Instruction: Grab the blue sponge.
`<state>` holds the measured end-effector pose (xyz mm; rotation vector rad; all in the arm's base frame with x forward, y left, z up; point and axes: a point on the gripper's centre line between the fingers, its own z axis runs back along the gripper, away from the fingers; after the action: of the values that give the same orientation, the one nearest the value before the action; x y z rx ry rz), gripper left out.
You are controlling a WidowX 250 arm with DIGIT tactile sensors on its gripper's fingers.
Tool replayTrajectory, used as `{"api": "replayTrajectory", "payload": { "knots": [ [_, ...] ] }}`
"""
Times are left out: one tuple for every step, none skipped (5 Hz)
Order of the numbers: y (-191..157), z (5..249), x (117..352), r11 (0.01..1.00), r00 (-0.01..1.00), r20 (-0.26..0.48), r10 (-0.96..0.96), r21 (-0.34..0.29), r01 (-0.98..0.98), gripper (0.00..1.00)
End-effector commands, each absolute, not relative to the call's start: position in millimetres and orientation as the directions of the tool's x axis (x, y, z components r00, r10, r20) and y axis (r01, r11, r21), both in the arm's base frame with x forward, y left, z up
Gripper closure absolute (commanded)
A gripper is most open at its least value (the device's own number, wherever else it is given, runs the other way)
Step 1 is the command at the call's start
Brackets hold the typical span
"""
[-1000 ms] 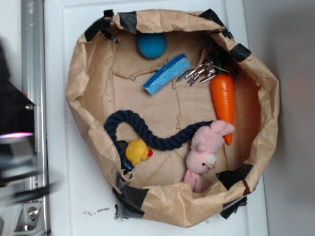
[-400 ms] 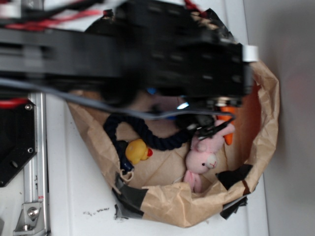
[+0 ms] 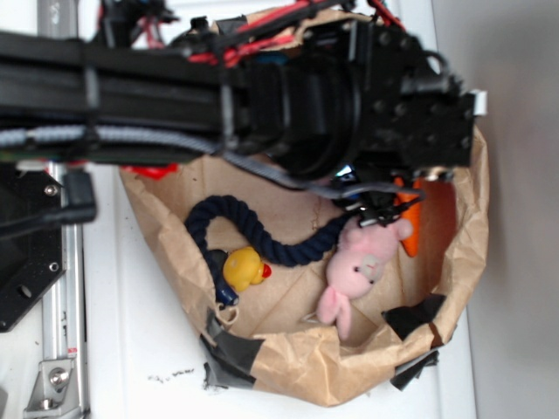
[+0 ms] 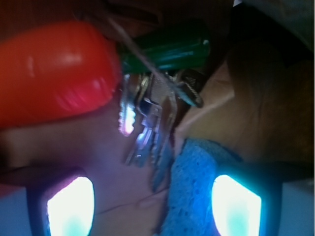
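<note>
The blue sponge (image 4: pixel 194 191) shows only in the wrist view, a porous light-blue block lying on the brown paper. My gripper (image 4: pixel 152 206) is open and low over it. The sponge's end sits between the two glowing fingertips, close against the right one (image 4: pixel 236 204) and well apart from the left one (image 4: pixel 69 206). In the exterior view my arm covers the upper half of the bag and hides the sponge. The gripper (image 3: pixel 376 208) reaches down just above the pink bunny.
A bunch of metal keys (image 4: pixel 147 123) and an orange carrot (image 4: pixel 54 83) with a green top (image 4: pixel 167 49) lie just beyond the sponge. Inside the brown paper bag (image 3: pixel 306 371) are a pink bunny (image 3: pixel 362 266), a navy rope (image 3: pixel 262 237) and a yellow duck (image 3: pixel 243 268).
My arm swung in from the left over the bag and came down, hiding the sponge and ball in the exterior view. The pink bunny has tilted and shifted slightly.
</note>
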<state>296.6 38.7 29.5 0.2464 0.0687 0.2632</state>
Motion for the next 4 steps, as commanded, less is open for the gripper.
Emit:
{"api": "replayTrajectory", "payload": {
  "knots": [
    [62.3,16.5,264.7,0.940,0.959,-0.076,0.272,0.235,-0.247,0.71],
    [69.8,-1.9,261.5,0.929,0.937,-0.126,0.327,0.224,-0.294,1.00],
    [64.6,0.8,259.6,0.928,0.937,-0.119,0.328,0.225,-0.296,1.00],
    [63.0,4.0,258.9,0.928,0.938,-0.111,0.328,0.224,-0.298,1.00]
  ]
}}
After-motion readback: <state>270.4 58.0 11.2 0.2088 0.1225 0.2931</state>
